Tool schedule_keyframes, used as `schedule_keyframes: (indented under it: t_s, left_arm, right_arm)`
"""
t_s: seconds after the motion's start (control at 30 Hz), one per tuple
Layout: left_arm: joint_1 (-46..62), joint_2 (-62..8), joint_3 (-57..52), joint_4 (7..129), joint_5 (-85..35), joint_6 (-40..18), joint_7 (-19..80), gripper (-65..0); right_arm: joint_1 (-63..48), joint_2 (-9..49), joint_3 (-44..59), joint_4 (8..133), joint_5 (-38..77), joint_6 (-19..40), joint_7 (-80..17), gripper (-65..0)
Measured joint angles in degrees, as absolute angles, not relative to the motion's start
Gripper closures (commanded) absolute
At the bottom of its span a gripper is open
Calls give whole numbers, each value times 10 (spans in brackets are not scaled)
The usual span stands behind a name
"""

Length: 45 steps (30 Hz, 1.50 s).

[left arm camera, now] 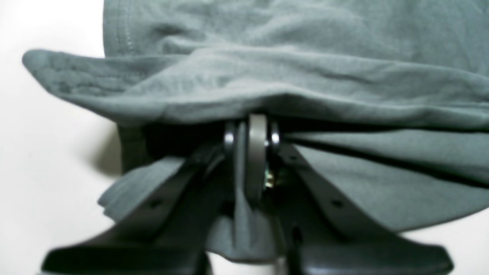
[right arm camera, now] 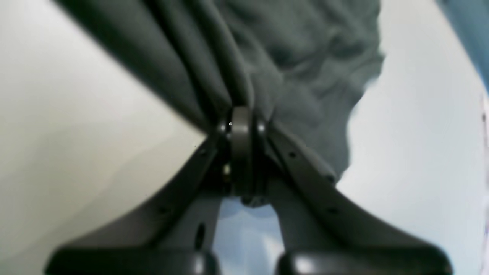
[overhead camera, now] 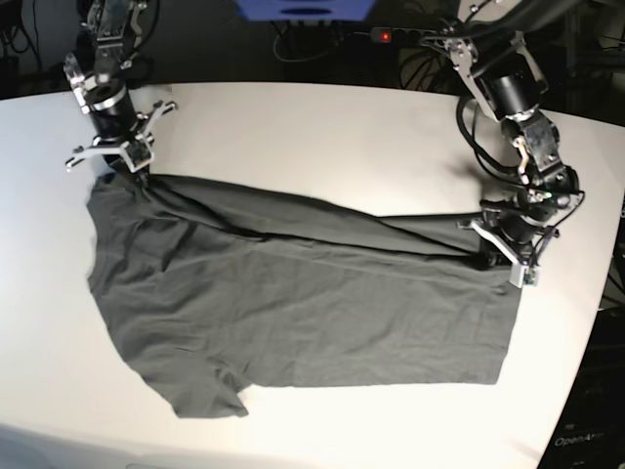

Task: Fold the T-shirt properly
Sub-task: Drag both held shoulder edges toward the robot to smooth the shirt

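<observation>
I am judging this a fold-over: both arms should be travelling level and together so the edge is landing square. The T-shirt (overhead camera: 293,313) is lying wrinkled, dark grey, across the table (overhead camera: 322,137). Left gripper (left arm camera: 252,128) and right gripper (right arm camera: 240,122) are each clamping its far edge.

T-shirt (overhead camera: 293,313) partly raised off table (overhead camera: 312,127), btwn left gripper (overhead camera: 485,256) & right gripper (overhead camera: 134,174).
</observation>
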<state>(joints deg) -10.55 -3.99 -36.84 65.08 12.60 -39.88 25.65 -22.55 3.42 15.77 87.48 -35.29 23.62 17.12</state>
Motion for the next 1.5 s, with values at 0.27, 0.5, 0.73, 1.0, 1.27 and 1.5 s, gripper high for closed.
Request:
schedule_keyframes:
  t_s: [0.27, 0.5, 0.73, 1.0, 1.27, 1.5]
  left_arm:
    - [-99, -48, -369, 650, 122, -403, 254, -24]
    - [-93, -48, -369, 652, 120, -403, 248, -24]
    - [-83, -49, -369, 654, 114, -403, 237, -24]
    - [-76, -50, -369, 656, 107, -403, 234, -24]
    - [-66, -63, -369, 656, 101, -408, 231, -24]
    - [-65, -70, -369, 656, 101, -412, 234, -24]
  right_arm:
    - [-199, 40, 158, 898, -352, 236, 172, -6]
    - [-160, 38, 157, 894, -393, 240, 146, -6]
    - [-116, 37, 158, 852, -393, 301, 149, -7]
    - [-101, 38, 158, 852, -395, 308, 150, -7]
    - [-93, 39, 158, 852, -399, 309, 149, -7]
    - [-71, 37, 159, 821, -458, 309, 149, -10]
